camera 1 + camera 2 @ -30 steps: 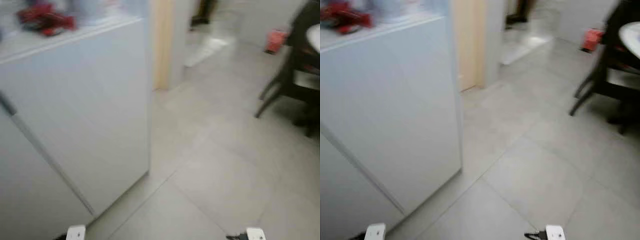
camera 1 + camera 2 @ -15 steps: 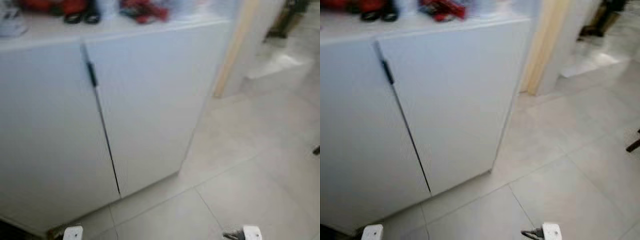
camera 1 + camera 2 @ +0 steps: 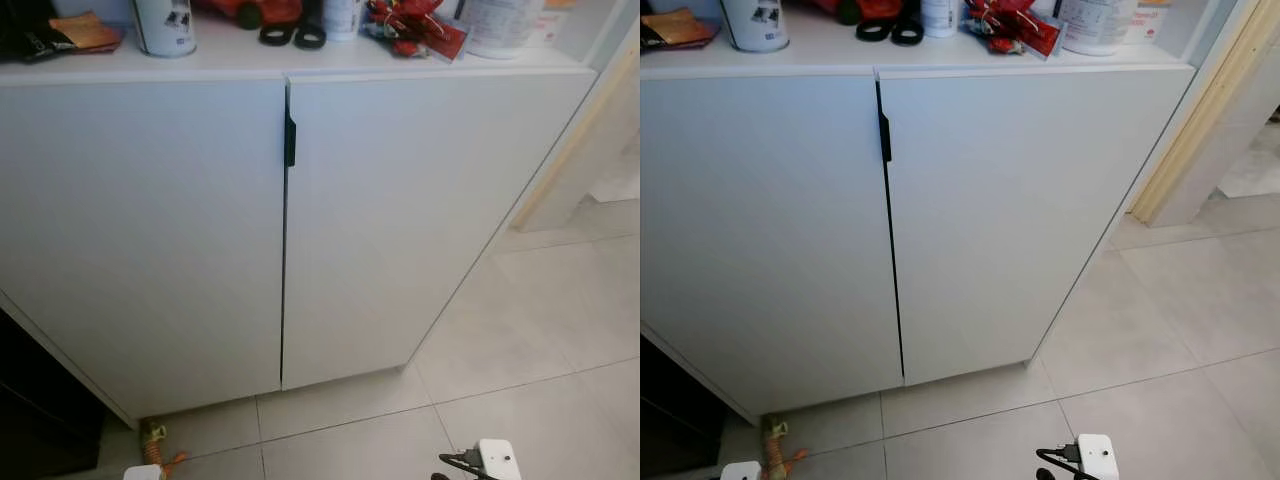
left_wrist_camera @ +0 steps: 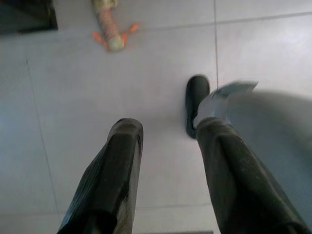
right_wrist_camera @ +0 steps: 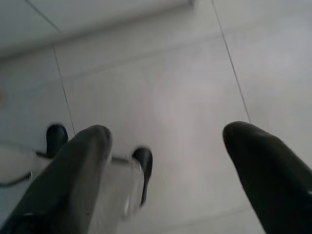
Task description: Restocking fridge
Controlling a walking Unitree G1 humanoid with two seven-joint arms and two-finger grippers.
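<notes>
Both claws are hanging open over the tiled floor [image 3: 520, 330]: left claw [image 4: 163, 134], right claw [image 5: 165, 141]. Ahead, a white two-door cabinet [image 3: 1000, 200], possibly the fridge, is standing shut, with cans and red packets [image 3: 1010, 25] sitting on top.

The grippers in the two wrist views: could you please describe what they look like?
Each has two long black fingers with rounded tips: the left gripper narrower set, its fingers faintly ribbed, the right gripper wider. In the head views, a white block with a black cable marks the right arm.
</notes>
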